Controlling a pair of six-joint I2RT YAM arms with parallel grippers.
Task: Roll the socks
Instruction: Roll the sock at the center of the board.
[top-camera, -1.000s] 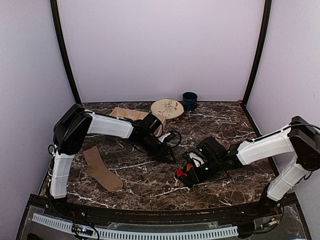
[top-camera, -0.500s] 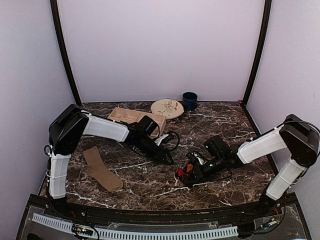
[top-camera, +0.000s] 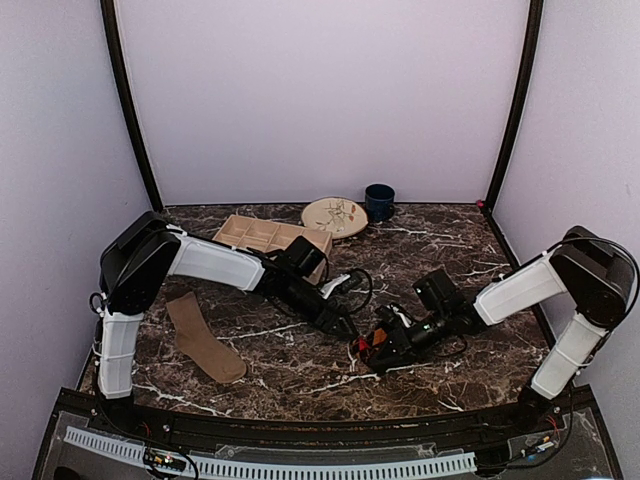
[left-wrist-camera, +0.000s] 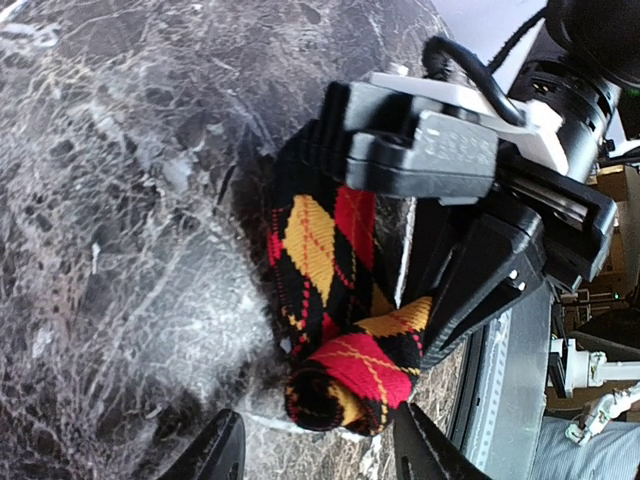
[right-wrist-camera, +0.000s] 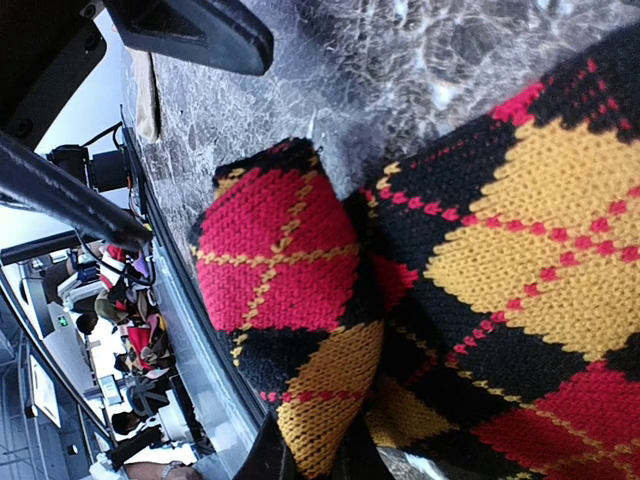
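A black, red and yellow argyle sock (top-camera: 368, 344) lies partly rolled on the marble table; it also shows in the left wrist view (left-wrist-camera: 335, 290) and fills the right wrist view (right-wrist-camera: 420, 300). My right gripper (top-camera: 388, 342) is shut on it, the knit pinched between its dark fingers (right-wrist-camera: 262, 455). My left gripper (top-camera: 346, 326) is open and empty just left of the roll. Its fingertips (left-wrist-camera: 222, 452) flank the rolled end without touching it. A tan sock (top-camera: 204, 340) lies flat at the near left, apart from both grippers.
A tan divided tray (top-camera: 262, 234), a patterned plate (top-camera: 334, 216) and a dark blue cup (top-camera: 379, 201) stand at the back. A black cable (top-camera: 352, 283) loops by the left wrist. The table's front edge (top-camera: 300, 428) is near the sock.
My left gripper has moved right and nearer, closing in on the argyle sock. My right gripper has turned a little, still holding the sock.
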